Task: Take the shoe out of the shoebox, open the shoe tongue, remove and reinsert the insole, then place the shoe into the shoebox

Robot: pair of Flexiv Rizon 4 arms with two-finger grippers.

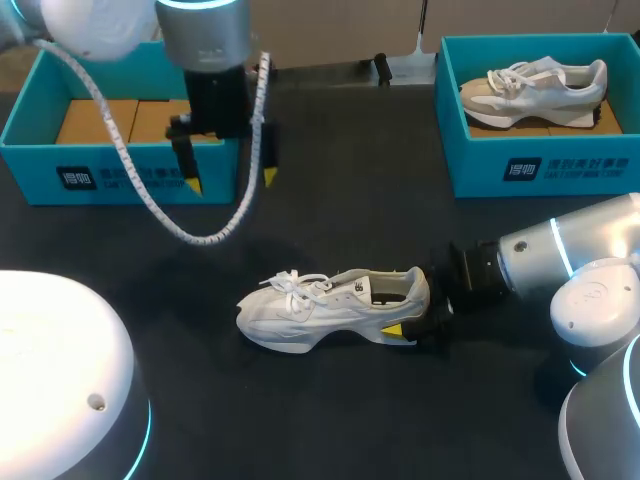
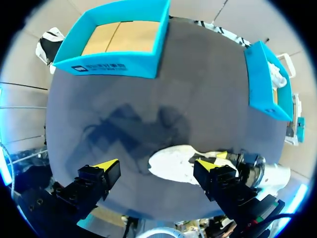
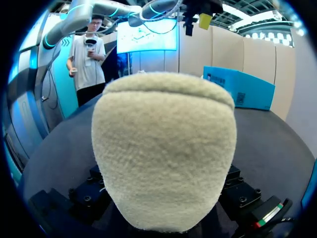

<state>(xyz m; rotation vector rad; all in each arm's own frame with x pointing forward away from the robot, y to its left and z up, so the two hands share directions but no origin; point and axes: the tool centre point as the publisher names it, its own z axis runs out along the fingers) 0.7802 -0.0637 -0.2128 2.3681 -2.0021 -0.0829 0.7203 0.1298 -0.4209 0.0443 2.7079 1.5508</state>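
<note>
A white sneaker (image 1: 320, 305) stands on its sole in the middle of the dark table, toe toward the left, laces loose. My right gripper (image 1: 405, 312) comes in from the right and is shut on the shoe's heel; one yellow fingertip (image 1: 395, 331) shows at the near side, the other is hidden behind the shoe. In the right wrist view the fuzzy heel (image 3: 163, 158) fills the space between the fingers. My left gripper (image 1: 230, 180) hangs open and empty high above the table in front of the left shoebox (image 1: 130, 182). From there the sneaker (image 2: 173, 163) lies far below it.
The teal left shoebox holds only cardboard inserts. A second teal shoebox (image 1: 540, 165) at the back right holds another pale sneaker (image 1: 530, 85). A white cable loops down from my left arm (image 1: 200, 235).
</note>
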